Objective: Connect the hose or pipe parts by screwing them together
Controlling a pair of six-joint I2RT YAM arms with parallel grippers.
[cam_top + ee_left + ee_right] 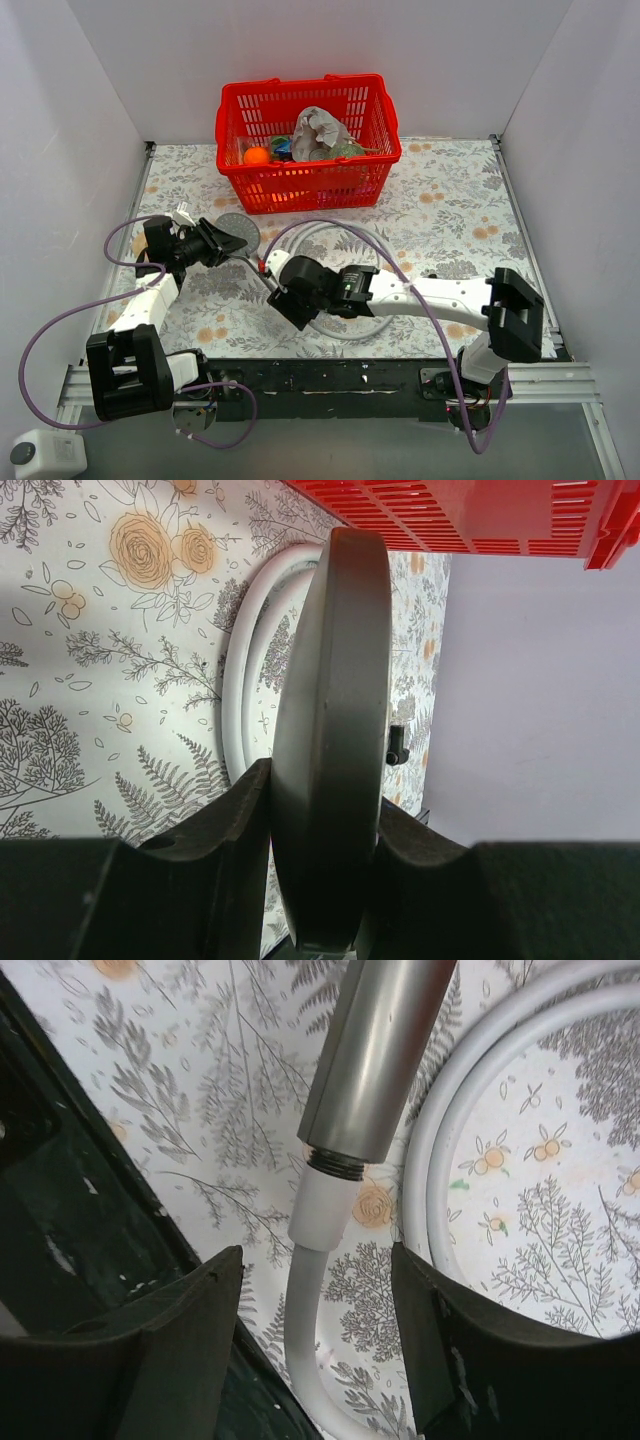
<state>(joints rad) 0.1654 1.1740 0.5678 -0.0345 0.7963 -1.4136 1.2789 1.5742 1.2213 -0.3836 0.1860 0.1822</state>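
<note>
My left gripper (222,240) (320,850) is shut on the rim of the shower head (238,232) (330,730), whose round disc stands edge-on between the fingers. Its silver handle (380,1050) runs down toward my right gripper (285,290) (317,1252). The hose's white end nut (325,1210) sits against the threaded end of the handle (335,1163), with some thread showing. My right gripper is open, its fingers standing either side of the hose (300,1340) just below the nut, touching neither. The rest of the light-grey hose (345,228) (240,680) lies coiled on the table.
A red basket (308,140) (480,515) with several small items stands at the back middle. Purple robot cables (60,320) loop beside both arms. White walls close the table on three sides. The black base rail (330,375) lies at the near edge.
</note>
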